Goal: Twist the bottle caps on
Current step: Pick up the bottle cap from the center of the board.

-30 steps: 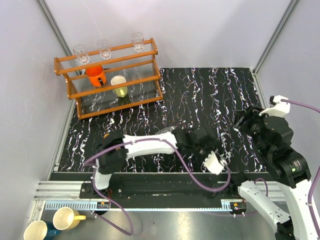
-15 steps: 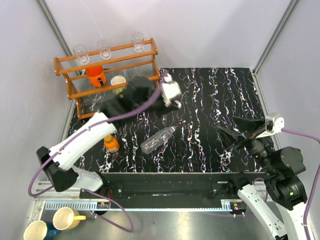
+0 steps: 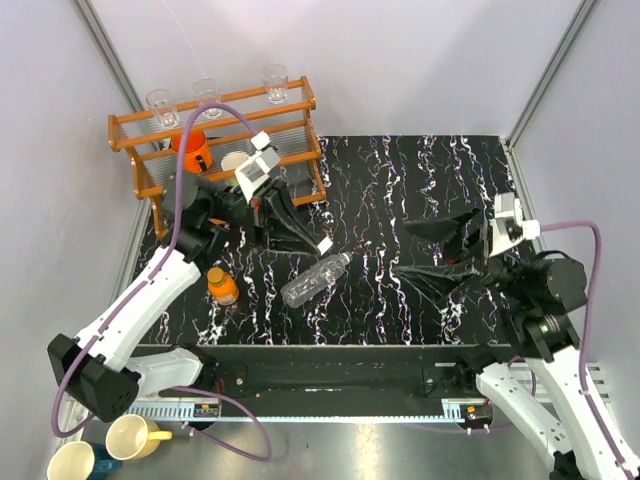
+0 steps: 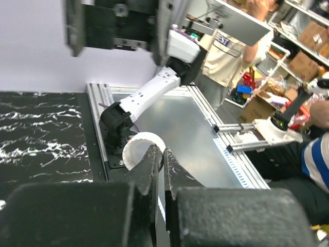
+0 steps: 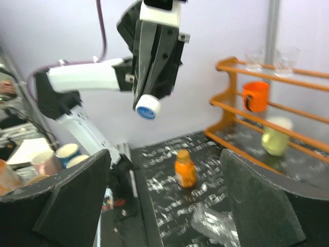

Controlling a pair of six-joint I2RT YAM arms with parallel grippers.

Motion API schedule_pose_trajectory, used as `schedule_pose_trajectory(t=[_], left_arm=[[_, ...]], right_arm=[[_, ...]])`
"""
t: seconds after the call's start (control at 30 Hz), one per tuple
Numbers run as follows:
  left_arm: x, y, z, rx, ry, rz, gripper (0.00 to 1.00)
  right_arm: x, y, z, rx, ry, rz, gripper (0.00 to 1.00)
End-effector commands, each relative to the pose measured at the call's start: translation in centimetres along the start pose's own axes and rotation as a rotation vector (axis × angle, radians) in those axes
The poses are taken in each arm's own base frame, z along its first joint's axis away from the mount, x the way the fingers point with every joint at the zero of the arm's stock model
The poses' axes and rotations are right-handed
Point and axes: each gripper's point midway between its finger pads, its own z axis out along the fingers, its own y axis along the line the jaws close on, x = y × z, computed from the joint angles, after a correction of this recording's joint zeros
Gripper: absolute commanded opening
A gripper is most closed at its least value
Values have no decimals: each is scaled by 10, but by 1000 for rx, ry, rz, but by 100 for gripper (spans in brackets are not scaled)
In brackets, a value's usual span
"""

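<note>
Over table, L arm stretched fwd; cap pinched.

- At the worktop's far-left corner stands a rack — 3 glasses on its top shelf.
- Before the rack the squat bottle stands upright; the tall bottle lies just right of it.
- Off the worktop, near-left — 2 mugs.

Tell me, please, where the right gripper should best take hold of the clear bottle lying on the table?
Probably mid-body, from above, the open right gripper closing across the clear bottle: it lies on its side, round flanks exposed, neck slanting away to the right.
</note>
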Motion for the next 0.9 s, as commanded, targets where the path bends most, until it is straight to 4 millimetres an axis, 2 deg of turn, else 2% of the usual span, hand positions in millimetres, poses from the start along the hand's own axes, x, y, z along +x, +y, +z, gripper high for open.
schedule_pose_trajectory(t=[0.0, 0.03, 0.07, 0.1, 0.13, 0.17, 0.2, 0.23, 0.27, 0.33, 0.4, 0.43, 0.47, 0.5, 0.53, 0.6, 0.67, 0.87], left_arm=[[-2, -74, -10, 143, 52, 339, 0], [-4, -75, -10, 143, 38, 427, 0], [-8, -82, -11, 133, 14, 491, 0], [-9, -81, -12, 122, 4, 509, 0], [-12, -78, -12, 109, -9, 579, 0], [-18, -70, -16, 38, -43, 541, 0], [-21, -62, -18, -25, -67, 555, 0], [-30, -42, -23, -121, -67, 836, 0], [-26, -17, -29, -273, -54, 807, 1], [-27, 2, -30, -366, -33, 963, 2], [-36, 24, -34, -451, -31, 922, 1], [-39, 24, -33, -453, -21, 977, 1], [-33, 34, -35, -484, -5, 982, 0], [-31, 35, -34, -474, 14, 1084, 1], [-26, 30, -29, -444, 23, 1132, 1], [-11, 35, -22, -407, 75, 1151, 1], [-1, 35, -14, -352, 124, 1157, 1], [10, 24, -1, -281, 141, 1231, 1]], right_arm=[[-51, 35, 17, -269, -200, 42, 95], [-46, 20, 29, -269, -200, 104, 95], [-50, 20, 34, -298, -209, 208, 95], [-61, 28, 33, -367, -259, 179, 95], [-57, 16, 45, -381, -242, 238, 95], [-59, 18, 46, -415, -234, 310, 99], [-62, 21, 46, -450, -255, 291, 100], [-58, 12, 51, -439, -250, 319, 100], [-57, 9, 55, -423, -265, 302, 100], [-53, 0, 65, -366, -237, 308, 100], [-53, -1, 75, -341, -228, 284, 100], [-52, 1, 79, -350, -223, 267, 100], [-48, 6, 85, -364, -199, 291, 98], [-52, 11, 88, -380, -196, 290, 97], [-45, 8, 95, -387, -169, 309, 95], [-47, 14, 99, -426, -174, 325, 91], [-43, 11, 104, -439, -170, 363, 90], [-24, 2, 105, -392, -137, 380, 91]])
